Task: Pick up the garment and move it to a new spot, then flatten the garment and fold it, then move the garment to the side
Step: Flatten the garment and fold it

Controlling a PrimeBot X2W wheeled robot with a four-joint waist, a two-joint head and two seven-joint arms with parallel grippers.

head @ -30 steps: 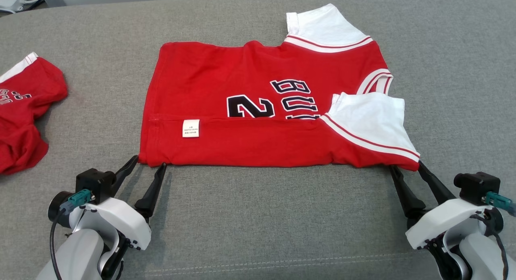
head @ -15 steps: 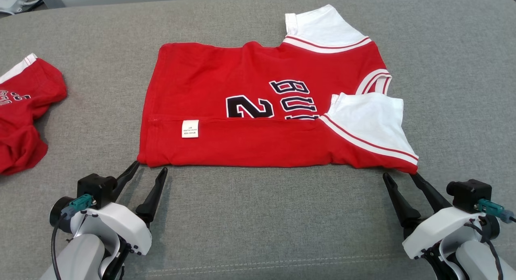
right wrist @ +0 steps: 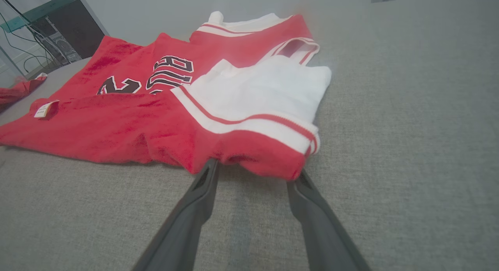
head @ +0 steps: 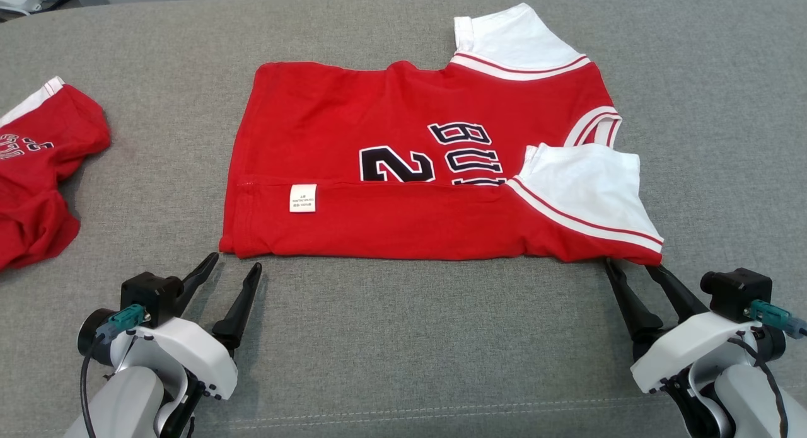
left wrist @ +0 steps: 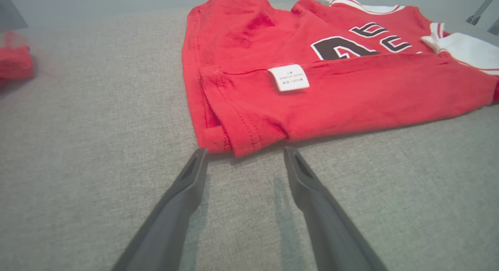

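Left claw [head: 236, 261] sat spread just short of the jersey [head: 403, 217]; right claw [head: 629, 265], also spread, straddled its sleeve [head: 586, 186] corner. Uneven grips could skew the fold.

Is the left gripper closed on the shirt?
No, the left gripper is open, its fingers spread wide just before the shirt's near corner.

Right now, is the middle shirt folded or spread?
Partly folded: the shirt has its near strip doubled over the front, label up, hiding part of the number.
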